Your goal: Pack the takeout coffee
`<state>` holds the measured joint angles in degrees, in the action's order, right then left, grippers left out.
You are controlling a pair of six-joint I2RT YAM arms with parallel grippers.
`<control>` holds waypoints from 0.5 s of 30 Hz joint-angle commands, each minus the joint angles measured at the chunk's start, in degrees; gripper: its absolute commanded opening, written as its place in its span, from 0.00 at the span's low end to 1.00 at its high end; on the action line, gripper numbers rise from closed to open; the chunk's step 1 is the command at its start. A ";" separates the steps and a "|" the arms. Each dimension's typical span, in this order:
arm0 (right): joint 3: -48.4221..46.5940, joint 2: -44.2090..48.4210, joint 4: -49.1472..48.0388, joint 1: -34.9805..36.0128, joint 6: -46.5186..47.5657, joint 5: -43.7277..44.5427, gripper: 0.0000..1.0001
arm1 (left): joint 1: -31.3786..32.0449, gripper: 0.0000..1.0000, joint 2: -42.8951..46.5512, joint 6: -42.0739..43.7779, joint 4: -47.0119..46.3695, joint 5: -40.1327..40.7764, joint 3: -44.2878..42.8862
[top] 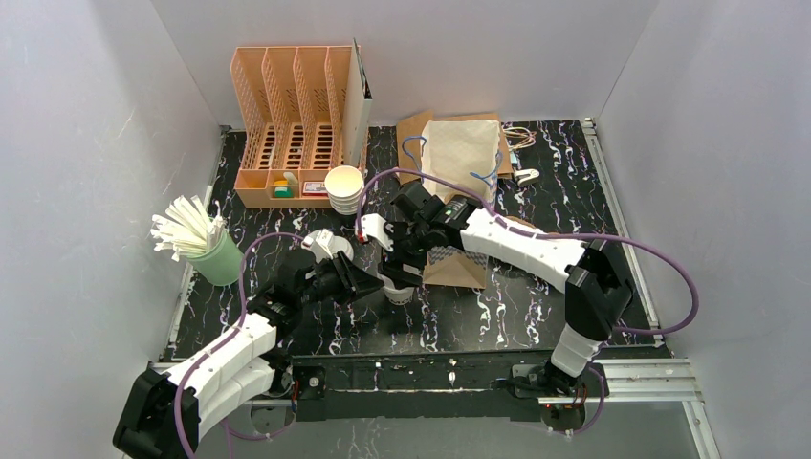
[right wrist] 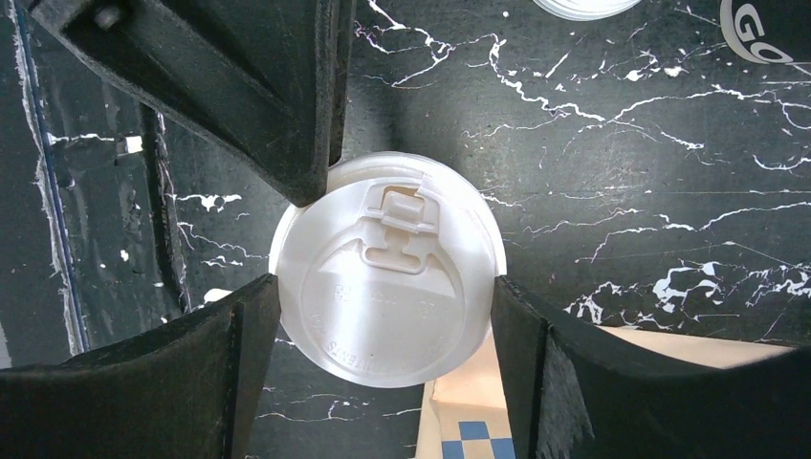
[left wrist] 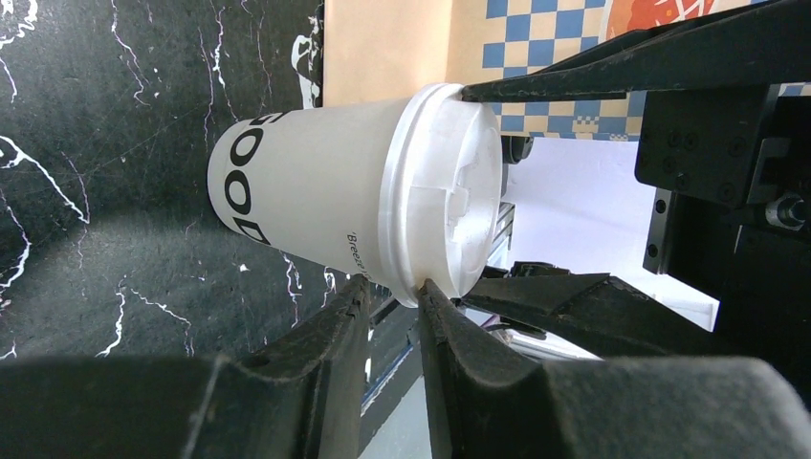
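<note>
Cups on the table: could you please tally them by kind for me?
Lidded white cup: 1
Stack of white cups: 1, contents uncountable
Green cup of straws: 1
Total: 2 single cups and 1 stack

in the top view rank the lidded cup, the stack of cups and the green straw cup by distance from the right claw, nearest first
1. lidded white cup, right at the right claw, between its fingers
2. stack of paper cups, farther back and to the left
3. green cup of straws, far out on the left side
</note>
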<state>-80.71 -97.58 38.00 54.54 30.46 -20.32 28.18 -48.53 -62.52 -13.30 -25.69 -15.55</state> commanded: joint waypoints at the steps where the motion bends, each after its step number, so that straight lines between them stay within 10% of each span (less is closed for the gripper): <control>1: 0.65 -4.40 7.63 0.46 -3.89 -0.77 0.82 | 0.03 0.23 -0.57 2.82 5.30 0.62 0.92; 15: 3.54 1.06 3.84 3.24 -4.29 2.72 0.86 | -0.18 0.27 4.34 8.20 19.01 3.29 -7.54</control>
<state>-79.79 -96.44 37.69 56.49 28.29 -16.71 28.21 -46.24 -58.85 -4.78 -24.62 -18.44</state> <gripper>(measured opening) 0.859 0.270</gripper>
